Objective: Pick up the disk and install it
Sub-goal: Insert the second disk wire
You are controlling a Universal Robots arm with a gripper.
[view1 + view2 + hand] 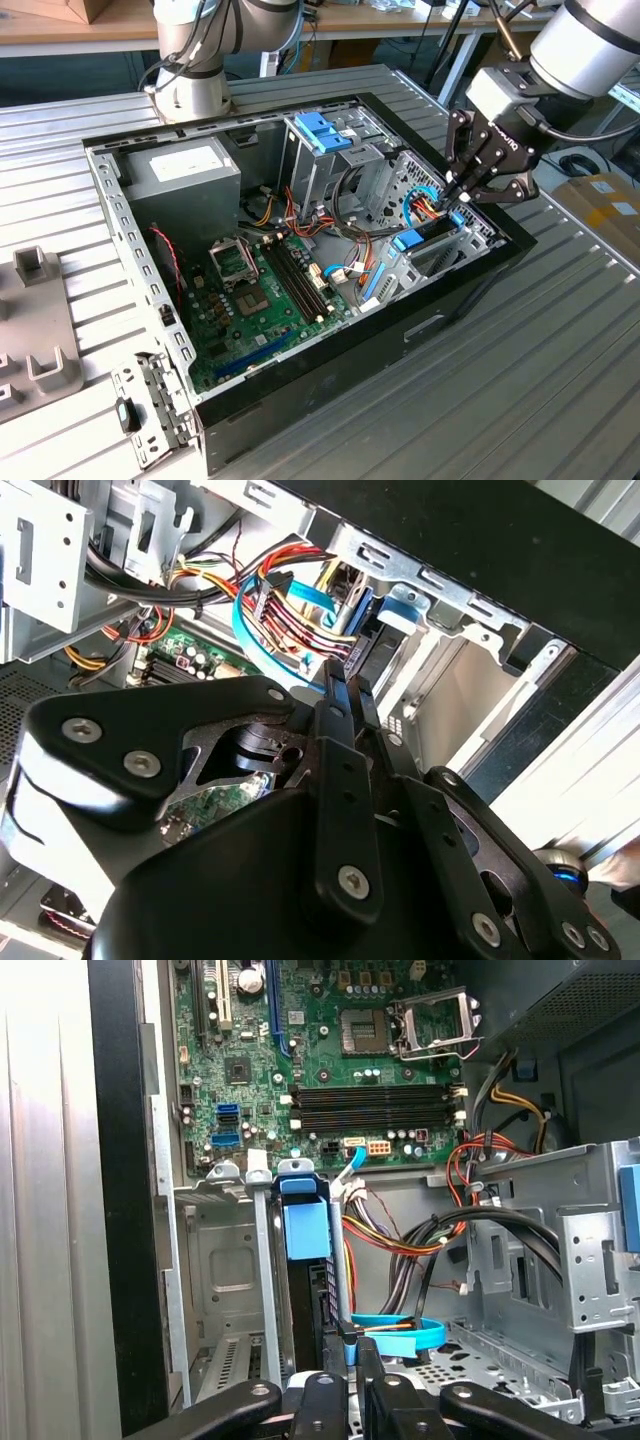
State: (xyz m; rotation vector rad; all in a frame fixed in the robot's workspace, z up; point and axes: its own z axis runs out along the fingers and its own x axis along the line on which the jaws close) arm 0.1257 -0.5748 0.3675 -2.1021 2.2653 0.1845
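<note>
i see the disk (pixel 304 1235) standing on edge in its bay slot at the case's front corner — long axis vertical. my gripper (pixel 452 192) sits just above it, fingers pinched together, grasping something among the coloured cables.

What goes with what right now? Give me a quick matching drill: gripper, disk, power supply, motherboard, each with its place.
1. gripper
2. disk
3. power-supply box
4. motherboard

A. lying flat on the case floor
B. in the case corner nearest the arm's base
C. slotted on edge in a metal bay
D. over the coloured cables beside that bay

Pairs: 1-D, 2-C, 3-B, 4-A
</note>
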